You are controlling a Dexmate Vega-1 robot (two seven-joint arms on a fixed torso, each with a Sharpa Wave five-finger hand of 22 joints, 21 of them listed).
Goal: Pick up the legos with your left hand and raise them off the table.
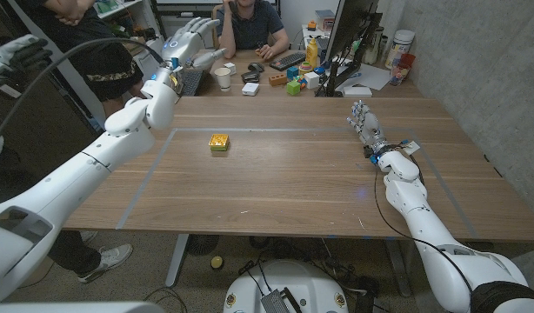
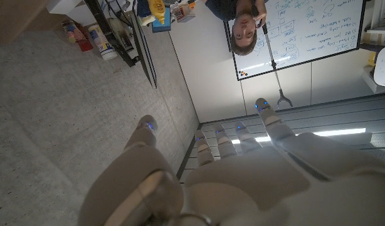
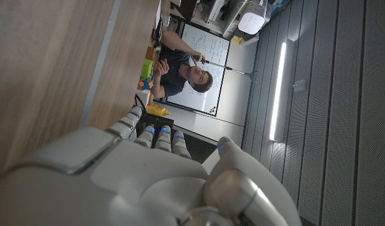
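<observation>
Legos (image 1: pixel 218 142): small rigid yellow block on desk (image 1: pixel 293 187), likely light; pinch opposite sides. Left hand (image 1: pixel 187 42) empty, fingers spread, raised beyond it.

Your head view looks down from above on the wooden table (image 1: pixel 293 174), with both arms coming in from the bottom corners. Each wrist view sits close behind its own hand and is turned. All three share the seated person (image 1: pixel 254 24) (image 2: pixel 242 25) (image 3: pixel 180 69) behind the table.
</observation>
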